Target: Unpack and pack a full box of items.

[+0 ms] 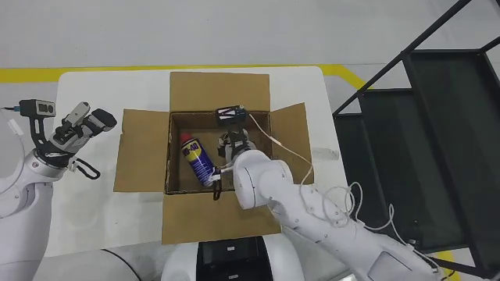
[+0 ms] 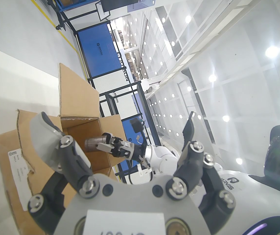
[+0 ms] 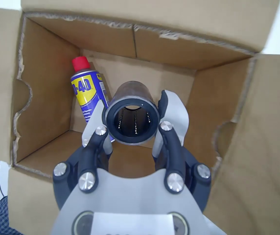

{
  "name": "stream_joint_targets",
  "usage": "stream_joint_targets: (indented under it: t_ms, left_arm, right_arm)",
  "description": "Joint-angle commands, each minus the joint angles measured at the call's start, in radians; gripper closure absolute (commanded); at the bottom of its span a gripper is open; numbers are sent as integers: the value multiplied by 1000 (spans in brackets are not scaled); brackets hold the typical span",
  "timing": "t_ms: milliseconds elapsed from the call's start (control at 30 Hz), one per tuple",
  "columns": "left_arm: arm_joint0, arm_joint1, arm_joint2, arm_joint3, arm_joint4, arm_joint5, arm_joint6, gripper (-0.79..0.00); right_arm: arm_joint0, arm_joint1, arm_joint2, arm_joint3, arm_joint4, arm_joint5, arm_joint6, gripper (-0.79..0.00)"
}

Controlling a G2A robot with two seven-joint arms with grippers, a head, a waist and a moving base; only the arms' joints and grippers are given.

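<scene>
Right gripper [image 3: 131,101] pinches metal cylinder [image 3: 131,90] over box [image 3: 44,62]: likely heavy, stiff, slick; grip mid-body. Left gripper [image 2: 115,121] spread, empty.

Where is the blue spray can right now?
The spray can lies inside the cardboard box, on the robot's left side, beside the right gripper holding a metal cylinder.

L gripper [image 1: 90,117] fingers spread wide, arm out to the side; R gripper [image 3: 132,103] clamped on linear bearing [image 3: 132,125], pointing down.
</scene>
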Motion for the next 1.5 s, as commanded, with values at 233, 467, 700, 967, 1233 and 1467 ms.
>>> stream_joint_targets:
  t_ms: [233,467,700,967,1233,1467]
  left_arm:
    - [0,0,0,0,0,0,0,-785]
    - [0,0,0,0,0,0,0,-785]
    - [0,0,0,0,0,0,0,-785]
    - [0,0,0,0,0,0,0,-785]
    - [0,0,0,0,0,0,0,-785]
    - [0,0,0,0,0,0,0,-785]
  right_arm:
    - [-245,46,274,-406,-46,-144,145,0]
    - [-302,52,440,-431,-6,-150,97,0]
    - [-351,57,614,-431,147,-217,66,0]
    - [-351,57,614,-431,147,-217,66,0]
    - [-351,57,614,-431,147,-217,66,0]
    - [-361,57,641,-431,202,-253,47,0]
